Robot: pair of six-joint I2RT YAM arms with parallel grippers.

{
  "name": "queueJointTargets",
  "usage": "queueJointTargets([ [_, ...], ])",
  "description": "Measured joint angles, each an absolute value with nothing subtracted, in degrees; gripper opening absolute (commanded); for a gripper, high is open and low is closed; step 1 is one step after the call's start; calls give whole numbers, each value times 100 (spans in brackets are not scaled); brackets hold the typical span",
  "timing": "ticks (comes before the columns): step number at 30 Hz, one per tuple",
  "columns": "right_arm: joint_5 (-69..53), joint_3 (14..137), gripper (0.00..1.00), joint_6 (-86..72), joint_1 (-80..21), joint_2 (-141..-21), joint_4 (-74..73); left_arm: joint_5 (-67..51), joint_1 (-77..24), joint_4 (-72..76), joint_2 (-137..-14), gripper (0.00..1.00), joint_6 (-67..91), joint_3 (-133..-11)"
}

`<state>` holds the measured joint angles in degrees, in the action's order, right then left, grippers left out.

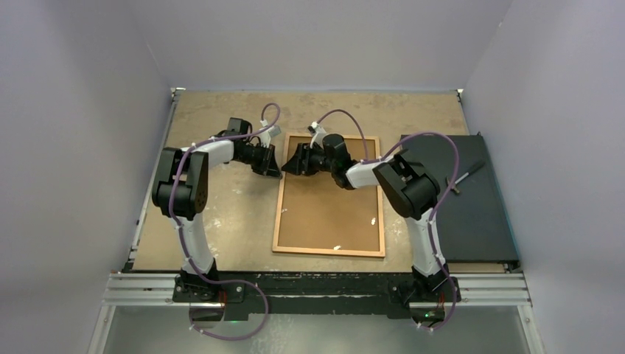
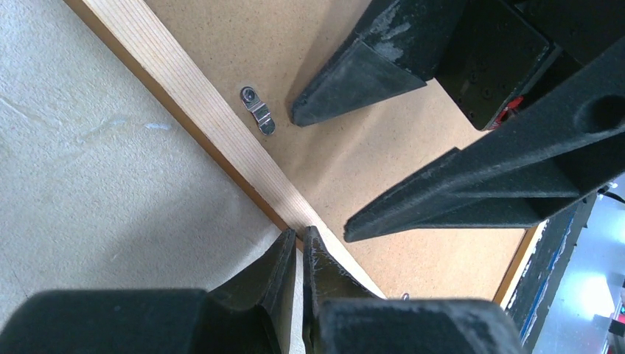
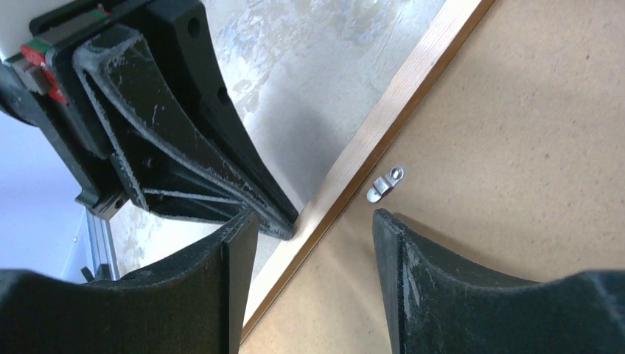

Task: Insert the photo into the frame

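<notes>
The frame (image 1: 328, 253) lies flat on the middle of the desk (image 1: 221, 221), with the board (image 1: 332, 214) lying in it. To the right of the frame, at the desk's right edge, lies the slab (image 1: 479, 214), with a rod (image 1: 468, 175) on its far part. The left fingers (image 2: 276, 273) stand at the frame's left rail near the far corner. The right fingers (image 3: 228, 295) are opposite, over the board just inside that rail. A clip (image 2: 258, 110) sits on the board just beside the rail, near the right fingers.

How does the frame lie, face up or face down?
Face down: the backing board and a metal clip show inside the frame.
</notes>
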<state>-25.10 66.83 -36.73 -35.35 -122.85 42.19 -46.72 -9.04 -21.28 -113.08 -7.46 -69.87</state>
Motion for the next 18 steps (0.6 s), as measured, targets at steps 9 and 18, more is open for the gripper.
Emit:
queueJointTargets([
  [9, -2447, 6877, 56, -3667, -3535, -12438, 4187, -4676, -904, -2126, -11308, 4, -746, -6987],
  [18, -2351, 6886, 54, -3719, -3538, -12449, 4178, -4676, -904, -2126, -11308, 3, -749, -6984],
])
